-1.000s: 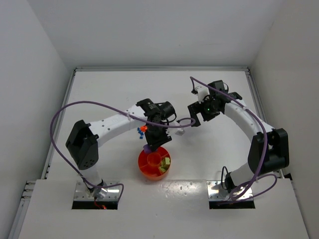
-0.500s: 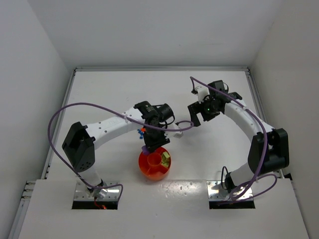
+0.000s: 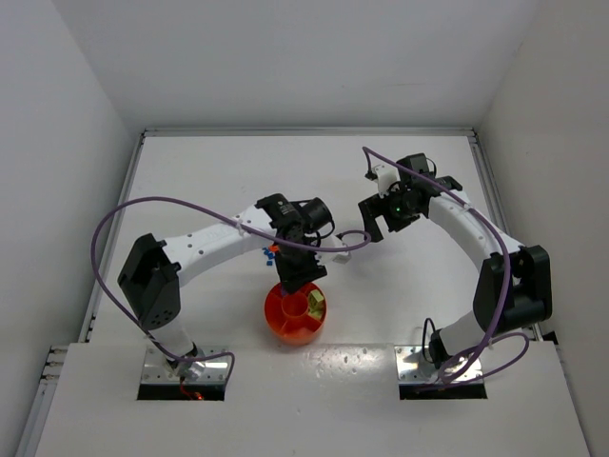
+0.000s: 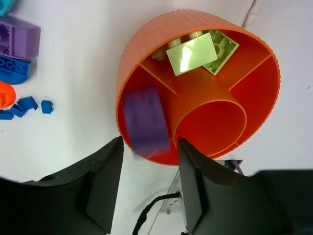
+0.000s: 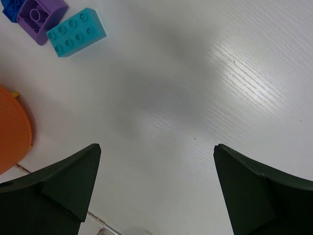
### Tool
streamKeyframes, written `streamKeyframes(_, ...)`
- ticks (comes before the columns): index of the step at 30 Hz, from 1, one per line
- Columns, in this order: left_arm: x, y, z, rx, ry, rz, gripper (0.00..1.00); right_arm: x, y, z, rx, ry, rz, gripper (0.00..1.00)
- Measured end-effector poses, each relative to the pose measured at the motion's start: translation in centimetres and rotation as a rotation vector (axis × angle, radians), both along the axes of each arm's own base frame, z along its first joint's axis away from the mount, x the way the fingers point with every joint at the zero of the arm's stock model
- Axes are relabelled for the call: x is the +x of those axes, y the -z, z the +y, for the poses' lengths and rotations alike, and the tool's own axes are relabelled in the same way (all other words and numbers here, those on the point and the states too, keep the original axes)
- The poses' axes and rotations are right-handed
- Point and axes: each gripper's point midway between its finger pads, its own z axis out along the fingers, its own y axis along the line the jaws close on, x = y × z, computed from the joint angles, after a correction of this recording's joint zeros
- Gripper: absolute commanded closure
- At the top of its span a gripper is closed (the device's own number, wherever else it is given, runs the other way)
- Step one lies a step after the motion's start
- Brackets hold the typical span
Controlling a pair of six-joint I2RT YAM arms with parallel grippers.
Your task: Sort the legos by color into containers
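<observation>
Left wrist view gave me the clearest read. The left gripper [image 4: 149, 143] stood with its jaws parted, and a purple plastic lego brick [image 4: 145, 122] showed blurred in the gap between them. As far as I could tell it touched neither finger, and it was directly over a wedge compartment of the round orange-red ribbed plastic divided tray [image 4: 146, 54]. I judged this to be the release of that brick into a wedge of its own. Yellow-green plastic bricks [image 4: 193, 54] lay in the wedge beyond it.

The right gripper [image 5: 156, 147] hovered spread wide and empty over the white bench [image 5: 195, 98], with a teal plastic brick [image 5: 76, 32] ahead and to its left.

Next, I reckoned, the left gripper would need to lift clear of the tray rim. It could then go for the loose purple brick [image 4: 17, 36] and blue brick [image 4: 14, 68] off to its left, giving each colour a separate wedge.
</observation>
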Motion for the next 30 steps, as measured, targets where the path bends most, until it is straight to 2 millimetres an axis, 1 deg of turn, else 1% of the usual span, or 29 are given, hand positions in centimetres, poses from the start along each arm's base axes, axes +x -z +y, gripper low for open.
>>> streamKeyframes(2,0.0,0.0,-0.1,-0.004,0.002,-0.002,0.40,0.0,0.0,0.0,0.000,0.000,0.000,0.01)
streamKeyframes(3,0.0,0.0,-0.2,-0.007,0.001,-0.004,0.35,0.0,0.0,0.0,0.000,0.000,0.000,0.01)
streamKeyframes(5,0.1,0.0,-0.4,-0.013,0.000,-0.010,0.31,0.0,0.0,0.0,0.000,0.000,0.000,0.01)
streamKeyframes(7,0.4,0.0,-0.7,-0.022,-0.004,-0.020,0.28,0.0,0.0,0.0,0.000,0.000,0.000,0.01)
streamKeyframes(9,0.8,-0.2,-0.8,-0.035,-0.014,-0.039,0.28,0.0,0.0,0.0,0.000,-0.002,0.000,0.01)
streamKeyframes(11,1.5,-0.9,-1.0,-0.066,-0.041,-0.069,0.24,0.0,0.0,0.1,0.003,-0.005,0.000,0.01)
streamKeyframes(13,2.8,-2.1,-1.0,-0.109,-0.083,-0.118,0.24,-0.1,0.0,0.1,0.006,-0.008,0.000,0.01)
streamKeyframes(16,5.9,-4.6,-0.6,-0.196,-0.171,-0.224,0.24,-0.1,-0.1,0.2,0.012,-0.015,0.001,0.01)
streamKeyframes(17,6.8,-5.2,-0.4,-0.217,-0.190,-0.254,0.26,-0.1,-0.1,0.3,0.014,-0.017,0.001,0.02)
streamKeyframes(19,8.6,-6.0,-0.1,-0.247,-0.220,-0.308,0.30,-0.1,-0.1,0.4,0.018,-0.021,0.001,0.02)
streamKeyframes(20,9.5,-5.9,0.1,-0.249,-0.234,-0.324,0.32,-0.1,-0.1,0.4,0.019,-0.022,0.001,0.02)
streamKeyframes(21,10.3,-5.4,0.2,-0.243,-0.247,-0.328,0.38,-0.1,0.0,0.4,0.019,-0.023,0.003,0.02)
streamKeyframes(22,10.9,-4.7,0.2,-0.230,-0.262,-0.318,0.40,-0.1,0.0,0.4,0.019,-0.024,0.003,0.02)
streamKeyframes(24,12.3,-2.6,-0.2,-0.204,-0.291,-0.272,0.43,-0.1,0.0,0.4,0.018,-0.025,0.004,0.02)
streamKeyframes(26,13.3,0.1,-0.7,-0.184,-0.327,-0.220,0.44,-0.1,0.1,0.4,0.018,-0.026,0.004,0.02)
streamKeyframes(27,13.5,1.3,-0.8,-0.170,-0.345,-0.192,0.44,-0.1,0.1,0.4,0.017,-0.027,0.004,0.02)
streamKeyframes(28,13.6,2.2,-0.9,-0.160,-0.360,-0.171,0.47,-0.1,0.1,0.4,0.017,-0.028,0.004,0.02)
streamKeyframes(30,13.9,3.3,-1.1,-0.157,-0.389,-0.148,0.48,-0.1,0.1,0.4,0.016,-0.028,0.004,0.02)
